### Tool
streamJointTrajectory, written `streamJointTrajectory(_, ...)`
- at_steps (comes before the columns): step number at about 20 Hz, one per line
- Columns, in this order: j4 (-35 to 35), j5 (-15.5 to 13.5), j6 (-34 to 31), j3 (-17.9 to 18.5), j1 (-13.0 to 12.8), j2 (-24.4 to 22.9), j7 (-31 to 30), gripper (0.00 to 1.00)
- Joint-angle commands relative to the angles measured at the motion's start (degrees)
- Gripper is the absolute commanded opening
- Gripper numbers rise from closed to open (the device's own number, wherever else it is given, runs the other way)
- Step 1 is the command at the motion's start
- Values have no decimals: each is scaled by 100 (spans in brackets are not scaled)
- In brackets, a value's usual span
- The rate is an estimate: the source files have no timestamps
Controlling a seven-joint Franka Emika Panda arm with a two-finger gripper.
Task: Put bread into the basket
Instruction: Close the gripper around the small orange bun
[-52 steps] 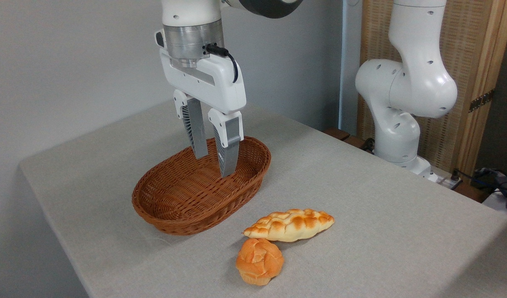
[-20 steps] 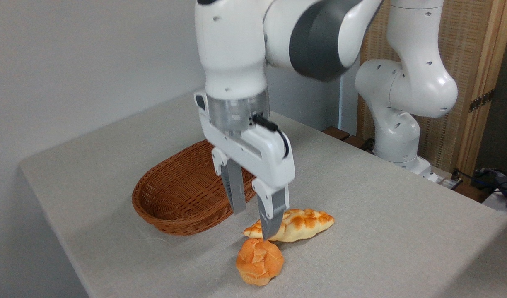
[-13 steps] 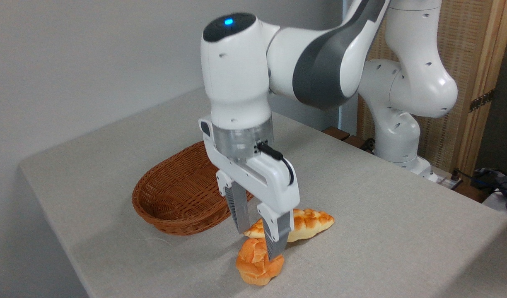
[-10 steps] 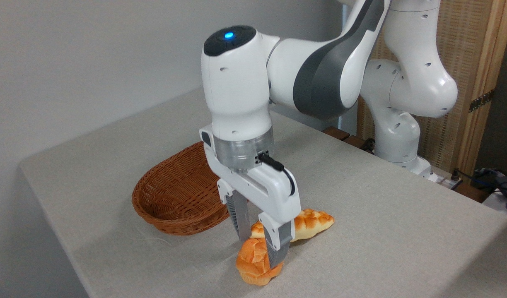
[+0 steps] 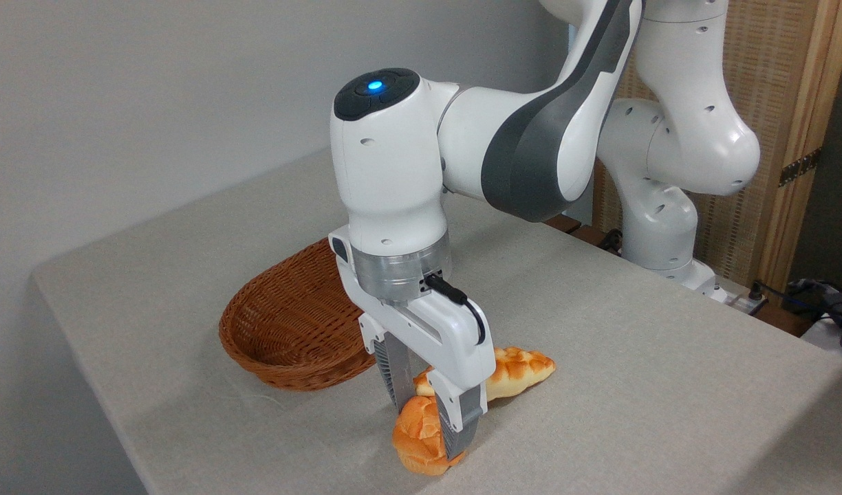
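- Near the front edge of the desk (image 5: 600, 323), well in front of the basket (image 5: 283, 330): the bread (image 5: 415, 443) sits on the cloth, small, round, orange-brown.
- My hand (image 5: 428, 423) is down over the bread, pointing straight down, one finger on each side of it. The near finger (image 5: 455, 430) covers the bun's right flank; the far finger (image 5: 395, 368) stands behind its left shoulder.
- Hand state: fingers spread around the bread, not pinching as far as I can judge. Whether the pads already touch the crust I cannot tell from this angle.
- Just behind the bread, touching or nearly so, lies the braided loaf (image 5: 514, 368), pale yellow and pointed. Not my target.
- Basket lies to the left of and behind the bread, reddish-brown wicker, nothing in the part I can see; my wrist hides its right end.
- Step in hand, by my reading: close on the bread.
- To do it well:
  - keep the fingertips low, near the paler base, so the lobed top cannot squirt upward;
  - squeeze gently, since the bun looks soft;
  - keep the far finger clear of the braided loaf so it is not dragged along;
  - lift straight up before swinging toward the basket, high enough to clear its flared rim.
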Motion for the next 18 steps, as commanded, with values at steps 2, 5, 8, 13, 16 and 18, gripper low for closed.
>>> streamJointTrajectory(2, -28, 38, 97, 56, -37, 3, 69, 100)
streamJointTrajectory(5, -37, 56, 97, 56, -37, 55, 78, 97)
streamJointTrajectory(8, -37, 169, 88, 56, -37, 73, 78, 98)
streamJointTrajectory(13, -28, 170, 88, 56, -46, 143, 78, 99)
streamJointTrajectory(16, -28, 170, 88, 56, -46, 152, 78, 85)
streamJointTrajectory(18, -28, 170, 88, 48, -46, 170, 78, 69)
